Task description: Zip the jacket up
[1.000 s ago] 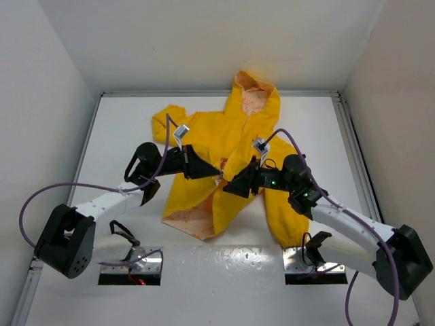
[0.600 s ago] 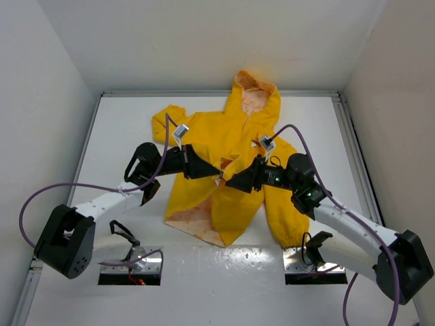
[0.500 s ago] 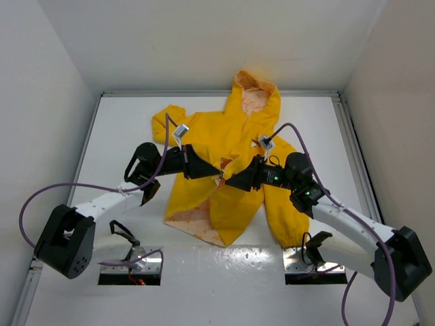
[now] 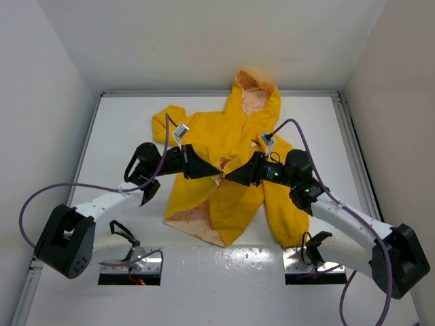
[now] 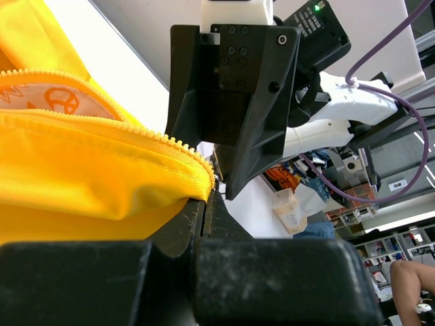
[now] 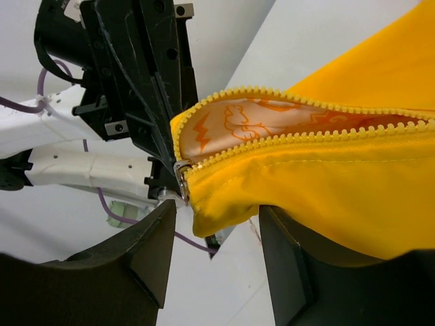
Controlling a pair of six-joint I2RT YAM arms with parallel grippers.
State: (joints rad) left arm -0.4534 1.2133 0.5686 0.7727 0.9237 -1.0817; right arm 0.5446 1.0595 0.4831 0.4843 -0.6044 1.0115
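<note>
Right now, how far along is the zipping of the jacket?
Done: both rows of teeth seem to meet in the slider at the zipper's end. In hand: the left pincer is shut on the jacket there; the right pincer stands open around that end. Left: the whole pull, since the rows gape and lining shows.

The jacket is small, bright yellow and hooded. It lies front up on the bench, with the hood toward the far edge and open enough to show pale, orange-printed lining. One sleeve bends toward the far left, and the other runs toward the near right with its cuff gathered. The front is unzipped, and the lower left flap is turned back to show its lining. In the right wrist view the two yellow rows of teeth gape over the orange-on-white print. They meet at a metal slider at the raised bottom corner.
</note>
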